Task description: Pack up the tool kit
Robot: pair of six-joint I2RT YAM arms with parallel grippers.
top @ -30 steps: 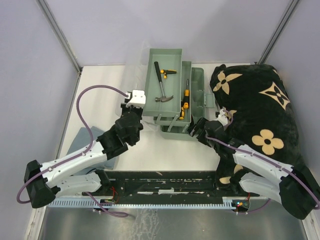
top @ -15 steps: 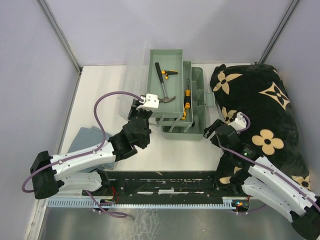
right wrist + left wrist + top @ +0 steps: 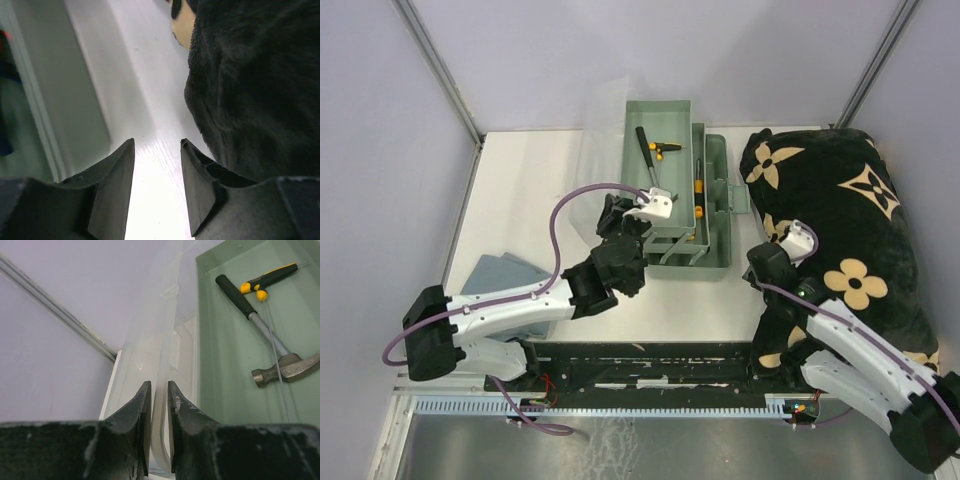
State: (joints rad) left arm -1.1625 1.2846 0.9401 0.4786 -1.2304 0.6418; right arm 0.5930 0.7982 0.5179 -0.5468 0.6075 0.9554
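Observation:
The pale green toolbox [image 3: 715, 255] sits mid-table with its trays folded out to the left. A hammer [image 3: 648, 162] [image 3: 260, 325] and a yellow-and-black handled tool [image 3: 666, 147] [image 3: 267, 279] lie in the top tray. Orange-and-black screwdrivers [image 3: 697, 186] lie in the tray beside it. The translucent lid [image 3: 605, 150] [image 3: 155, 340] stands up along the tray's left side. My left gripper [image 3: 618, 212] [image 3: 159, 385] is shut on its near edge. My right gripper [image 3: 760, 257] [image 3: 157, 142] is open and empty over bare table, between the toolbox wall [image 3: 75, 100] and the blanket.
A black blanket with beige flowers [image 3: 840, 220] [image 3: 250, 75] fills the right side, touching my right arm. A folded grey-blue cloth [image 3: 500, 275] lies at the near left under my left arm. Frame posts and purple walls close in the back.
My left gripper has swung right with the lid, and the trays have shifted right toward the box. My right gripper has pulled back from the toolbox, and its jaws have narrowed.

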